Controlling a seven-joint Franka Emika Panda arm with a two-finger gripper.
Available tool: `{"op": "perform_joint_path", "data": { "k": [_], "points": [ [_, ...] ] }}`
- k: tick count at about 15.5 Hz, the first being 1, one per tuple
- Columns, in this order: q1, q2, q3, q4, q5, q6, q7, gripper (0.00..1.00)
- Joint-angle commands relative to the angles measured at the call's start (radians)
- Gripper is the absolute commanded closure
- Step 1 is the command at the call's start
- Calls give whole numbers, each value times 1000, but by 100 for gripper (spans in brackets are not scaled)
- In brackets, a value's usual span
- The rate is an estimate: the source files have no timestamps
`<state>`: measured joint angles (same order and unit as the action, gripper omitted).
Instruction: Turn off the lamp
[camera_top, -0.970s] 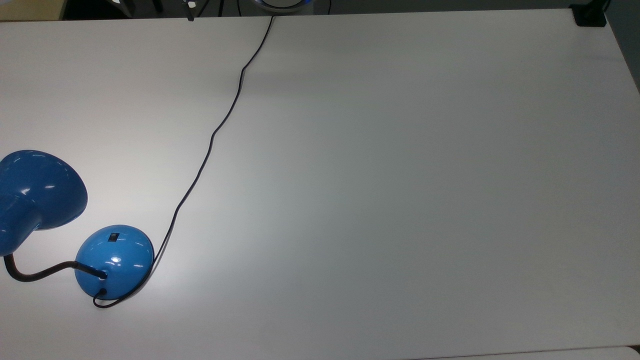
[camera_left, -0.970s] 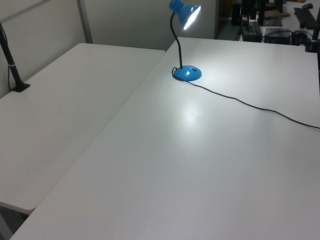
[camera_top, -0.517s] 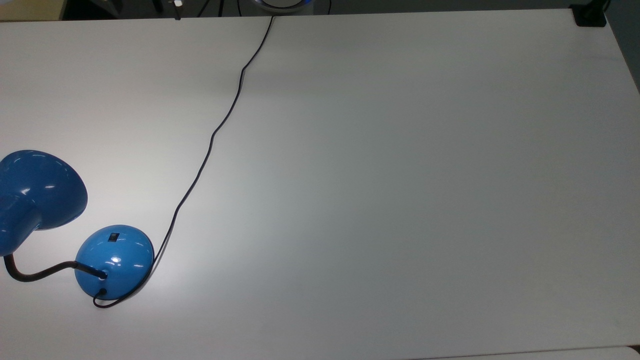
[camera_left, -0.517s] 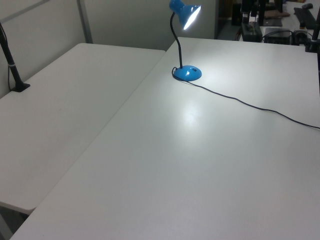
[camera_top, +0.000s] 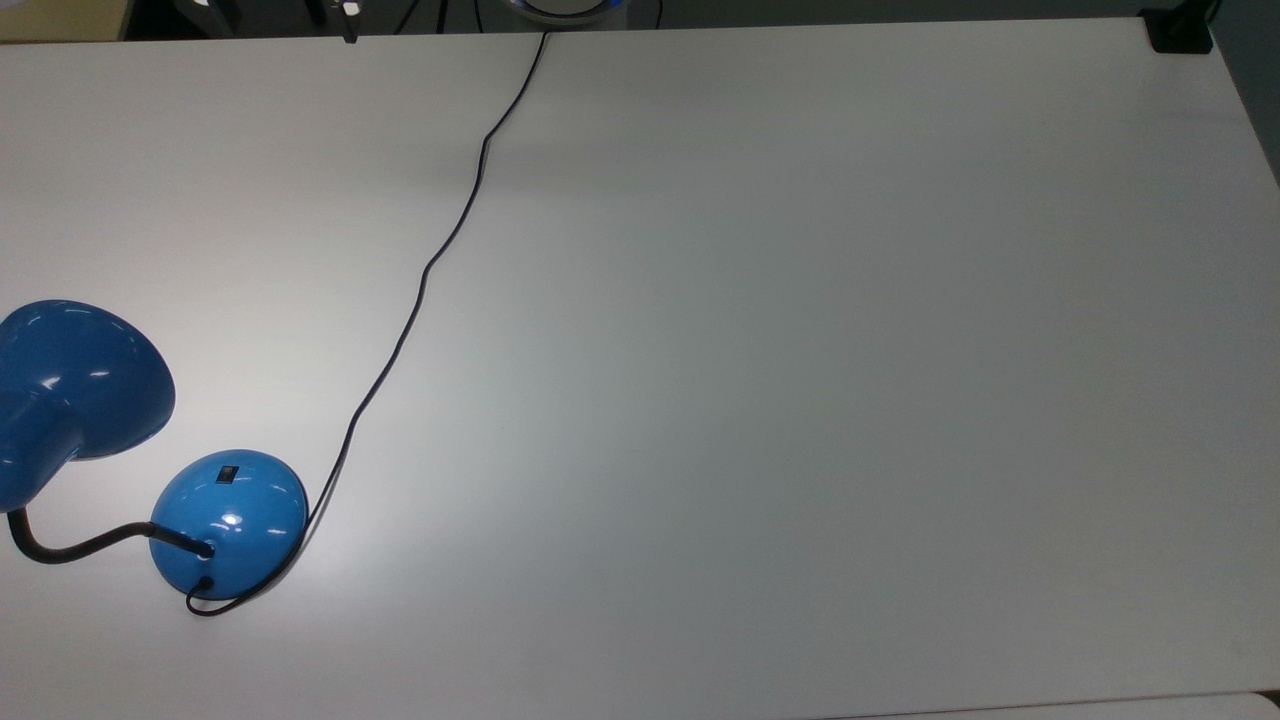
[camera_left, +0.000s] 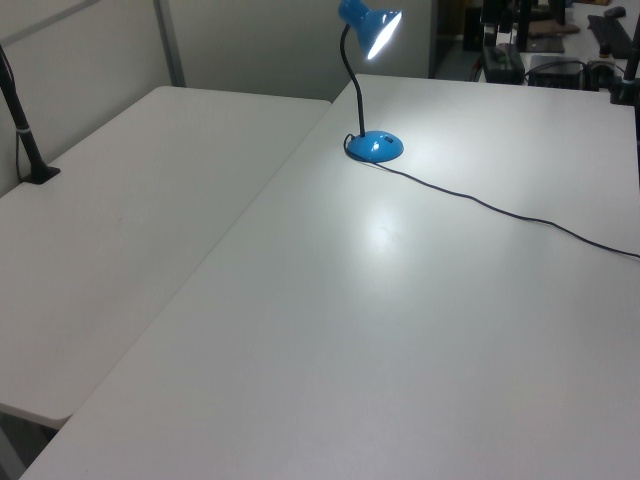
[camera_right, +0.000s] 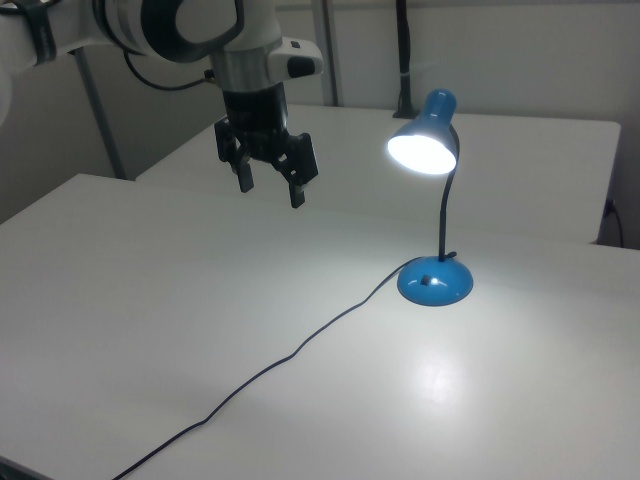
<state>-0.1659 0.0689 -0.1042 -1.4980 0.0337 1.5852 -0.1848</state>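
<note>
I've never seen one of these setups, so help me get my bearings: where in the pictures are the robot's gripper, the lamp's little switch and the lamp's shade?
gripper (camera_right: 268, 176): right view, midway between its two black fingertips.
switch (camera_top: 229, 474): top view, the black rocker on the blue base.
shade (camera_right: 427, 140): right view, the blue outer cone above the lit opening.

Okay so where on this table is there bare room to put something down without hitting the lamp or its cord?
The widest bare patch of the table lies on the top view's right of the cord. A smaller bare patch sits on the top view's left of the cord, above the lamp. It is crowded around the lamp's base, where the cord loops.
</note>
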Motion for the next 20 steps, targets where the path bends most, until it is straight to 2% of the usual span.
{"op": "perform_joint_path", "data": {
  "k": [1,3,5,9,12,15,20],
  "points": [
    [-15,5,-6,5,46,18,-123,92],
    [-29,6,-5,5,69,18,-153,100],
    [-29,28,-3,5,71,25,-159,100],
    [-27,81,-2,4,68,157,-195,100],
    [-56,100,-3,-1,68,215,-304,100],
    [-66,146,-5,-7,51,275,-355,100],
    [-70,308,-3,-2,54,580,-354,100]
  ]
}}
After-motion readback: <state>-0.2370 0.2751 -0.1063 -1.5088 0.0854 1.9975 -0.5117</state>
